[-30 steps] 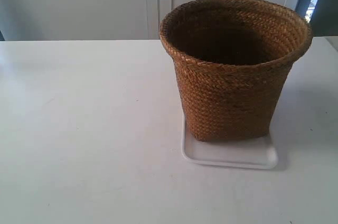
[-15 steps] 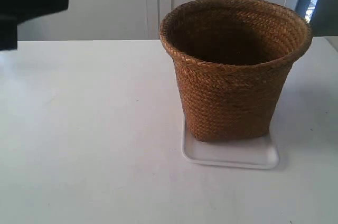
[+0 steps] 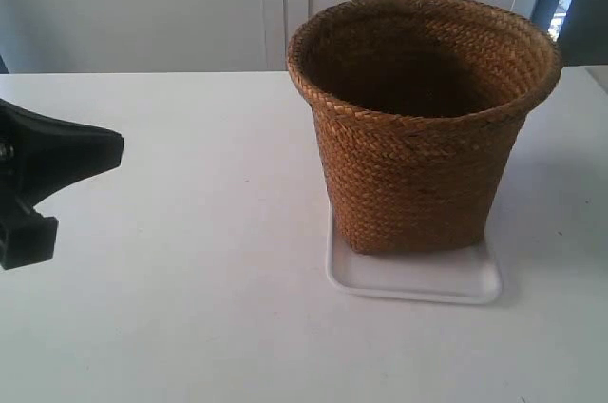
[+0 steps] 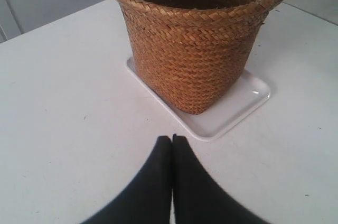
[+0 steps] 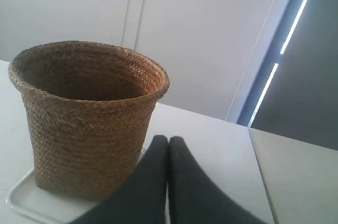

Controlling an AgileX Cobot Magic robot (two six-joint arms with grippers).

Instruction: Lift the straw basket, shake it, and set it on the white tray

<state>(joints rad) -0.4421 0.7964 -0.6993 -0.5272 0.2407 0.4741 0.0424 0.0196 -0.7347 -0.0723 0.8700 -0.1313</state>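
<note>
Found the left gripper (image 4: 171, 138) pinched shut on nothing above the white table (image 4: 63, 102), tips just short of the white tray (image 4: 248, 94). Found the right gripper (image 5: 168, 138) likewise closed and empty, near the basket from another side. Saw, beyond both, the straw basket (image 4: 195, 49) standing upright on the tray, touched by neither. Noted brown braided weave, thick plaited rim, narrower base, dark inside. Glimpsed a black arm part (image 3: 47, 165) at the exterior view's left, possibly the left arm's, well apart from the basket.
</note>
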